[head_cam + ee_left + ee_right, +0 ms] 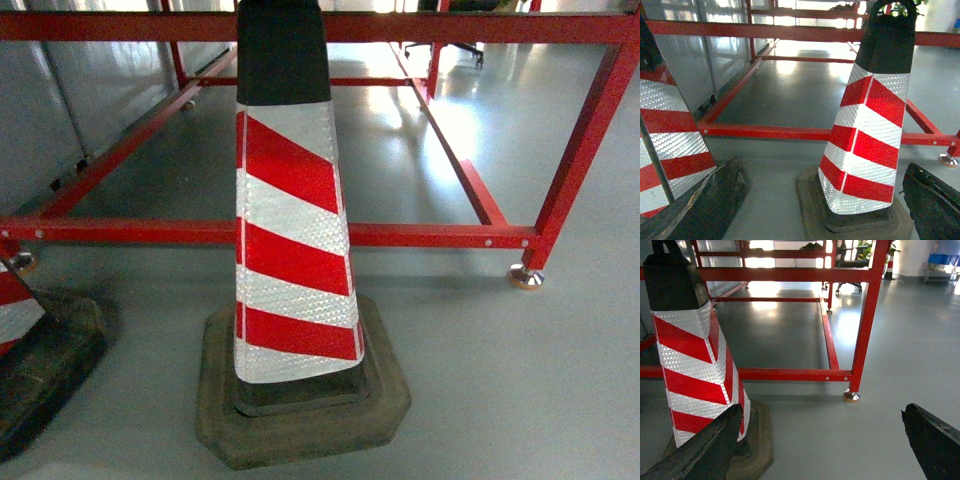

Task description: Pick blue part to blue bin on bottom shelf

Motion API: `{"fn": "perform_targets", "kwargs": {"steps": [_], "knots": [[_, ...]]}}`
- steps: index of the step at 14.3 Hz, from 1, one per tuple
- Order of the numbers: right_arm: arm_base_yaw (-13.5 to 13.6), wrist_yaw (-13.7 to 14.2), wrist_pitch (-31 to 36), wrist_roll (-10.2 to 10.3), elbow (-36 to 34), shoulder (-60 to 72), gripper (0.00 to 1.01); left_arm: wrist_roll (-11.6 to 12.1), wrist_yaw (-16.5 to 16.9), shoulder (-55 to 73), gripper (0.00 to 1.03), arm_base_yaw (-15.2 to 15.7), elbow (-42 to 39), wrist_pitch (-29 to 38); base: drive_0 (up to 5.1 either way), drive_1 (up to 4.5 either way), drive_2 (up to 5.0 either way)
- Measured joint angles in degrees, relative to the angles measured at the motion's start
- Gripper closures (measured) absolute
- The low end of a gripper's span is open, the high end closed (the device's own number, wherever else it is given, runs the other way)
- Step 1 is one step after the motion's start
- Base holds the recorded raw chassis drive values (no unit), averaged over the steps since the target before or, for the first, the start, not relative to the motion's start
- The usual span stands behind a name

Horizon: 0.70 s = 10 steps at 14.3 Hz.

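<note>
Both pincers hang empty, jaws apart: the right pincer (pixel 815 450) over bare floor (pixel 880 365), the left pincer (pixel 810 210) close before a striped cone (pixel 865 130). No blue part, bin or bottom shelf shows in the head view. Driving on risks knocking the cone or the red frame (pixel 420 236).

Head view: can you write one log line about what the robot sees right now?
front: striped cone on grey floor | behind: red frame | blue part, blue bin, bottom shelf: not in view | left jaws: open, empty | right jaws: open, empty
</note>
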Motion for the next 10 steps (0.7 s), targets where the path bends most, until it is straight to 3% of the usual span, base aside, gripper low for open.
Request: {"fn": "perform_targets", "kwargs": {"steps": [10], "knots": [[0.0,0.0,0.0,0.0,0.0,0.0,0.03,0.0,0.0,0.0,0.05,0.0,0.0,0.0,0.0,0.0,0.0]]}}
